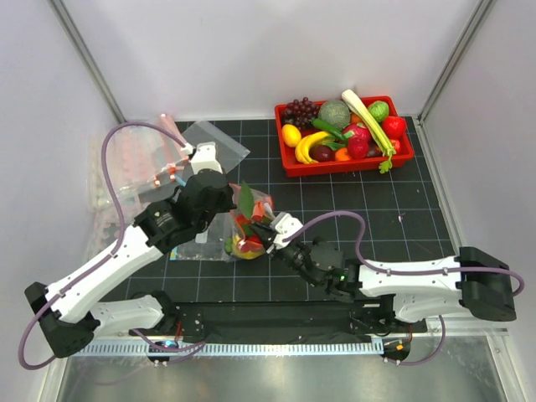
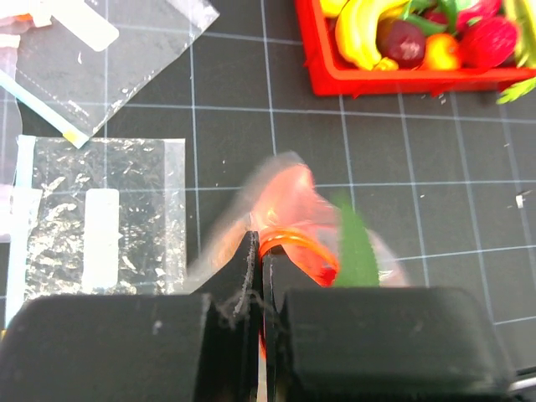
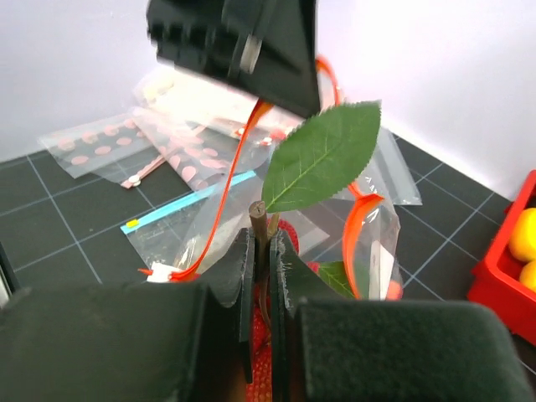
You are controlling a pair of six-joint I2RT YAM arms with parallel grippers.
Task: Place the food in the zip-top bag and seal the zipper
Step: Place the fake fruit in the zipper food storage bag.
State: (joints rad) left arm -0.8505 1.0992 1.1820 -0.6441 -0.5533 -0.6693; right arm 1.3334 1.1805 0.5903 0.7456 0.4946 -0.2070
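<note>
Left gripper pinches zip-top bag (image 1: 249,224), food (image 1: 247,247) inside.
Left gripper (image 2: 255,251) clamped narrow on zipper (image 3: 224,201) at bag mouth; right gripper (image 3: 261,239) clamped narrow on leafy food item's stem. Bag is left of red tray (image 1: 289,163), nearer arm bases.

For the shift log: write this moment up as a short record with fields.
left gripper: shut on the bag at its zipper
right gripper: shut on the leafy food item's stem
bag: held by the left gripper only; mouth looks unsealed, zipper halves apart
food: red and yellow pieces inside the bag
leaf: green, sticks up out of the mouth
tray: red, far right, holds other produce
spare bags: lying flat, beyond the left arm
</note>
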